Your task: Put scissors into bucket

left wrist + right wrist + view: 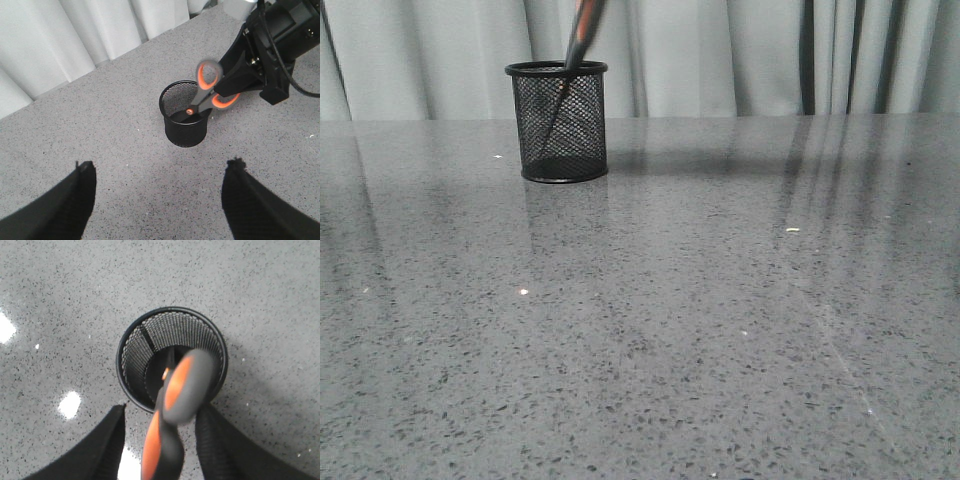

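Note:
The bucket (558, 125), a black wire-mesh cup, stands on the grey table at the back left. The scissors (582, 35) stand in it blades down, and their orange-and-grey handles (209, 90) lean out over the rim. My right gripper (162, 410) hovers over the bucket (172, 357), open. The blurred handles (175, 405) sit between its fingers, against one finger and with a gap to the other. In the left wrist view the right gripper (232, 80) reaches down beside the handles. My left gripper (160, 164) is open and empty, above the table short of the bucket (184, 122).
Pale curtains (720, 55) hang behind the table's far edge. The speckled grey tabletop (700, 320) stretches out in front of and to the right of the bucket. Neither arm shows in the front view.

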You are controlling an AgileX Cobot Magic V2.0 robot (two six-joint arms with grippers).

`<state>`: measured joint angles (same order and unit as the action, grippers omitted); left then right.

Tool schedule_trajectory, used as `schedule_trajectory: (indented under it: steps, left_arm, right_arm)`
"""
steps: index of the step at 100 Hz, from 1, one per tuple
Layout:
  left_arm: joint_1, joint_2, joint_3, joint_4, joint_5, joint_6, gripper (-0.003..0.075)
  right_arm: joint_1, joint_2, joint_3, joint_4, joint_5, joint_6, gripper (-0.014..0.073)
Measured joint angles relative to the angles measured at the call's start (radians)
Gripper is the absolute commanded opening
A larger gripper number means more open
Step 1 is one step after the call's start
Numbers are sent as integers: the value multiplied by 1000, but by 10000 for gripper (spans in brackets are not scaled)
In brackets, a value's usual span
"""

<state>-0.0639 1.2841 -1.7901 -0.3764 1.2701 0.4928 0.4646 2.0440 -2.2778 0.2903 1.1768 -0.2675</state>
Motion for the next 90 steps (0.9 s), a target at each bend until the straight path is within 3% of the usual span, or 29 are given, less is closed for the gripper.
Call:
schedule_trajectory:
  steps: [50,57,66,76,90]
  left_arm:
    - [0,0,0,0,1,15,495]
    - [0,0,0,0,1,19,495]
    - [0,0,0,0,1,21,485]
    - [0,0,0,0,1,25,386]
    - [0,0,0,0,1,25,78]
  right_arm:
    - [-28,-21,-184,-162,73,55,294]
    - [-48,-44,-186,-167,80,73,253]
    - [-71,-74,-186,-167,90,89,131]
    - [-87,-102,-188,-152,90,95,-76]
    - [-90,-129,-188,-125,91,99,-43]
